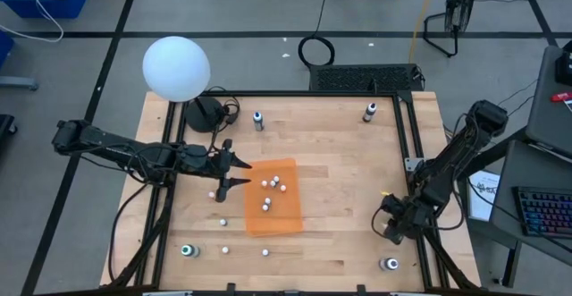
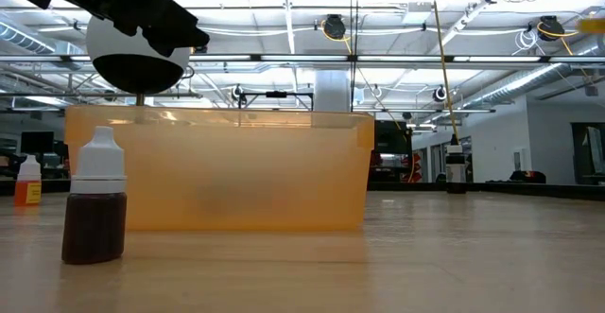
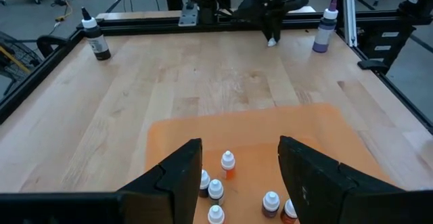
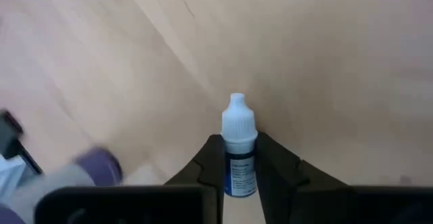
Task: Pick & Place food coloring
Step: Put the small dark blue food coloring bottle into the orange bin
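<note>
Jaws of the right gripper (image 4: 240, 176) pinch a blue-bodied food coloring bottle (image 4: 239, 149) just above the tabletop (image 1: 349, 171) near its right edge. Left gripper (image 1: 234, 173) hangs released over the orange tray (image 1: 288, 220), where several bottles (image 1: 273, 185) already lie. I judge the job partly done: other bottles (image 1: 224, 250) sit outside the tray.

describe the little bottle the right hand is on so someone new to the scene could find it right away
Start at the wooden table and go to its right edge, where the right arm bends down near the front corner. The right hand has its two dark fingers closed around a small bottle there. Unlike the bottles gathered in the orange tray, it is held alone just over bare wood, with a white cap and a blue label.
</note>
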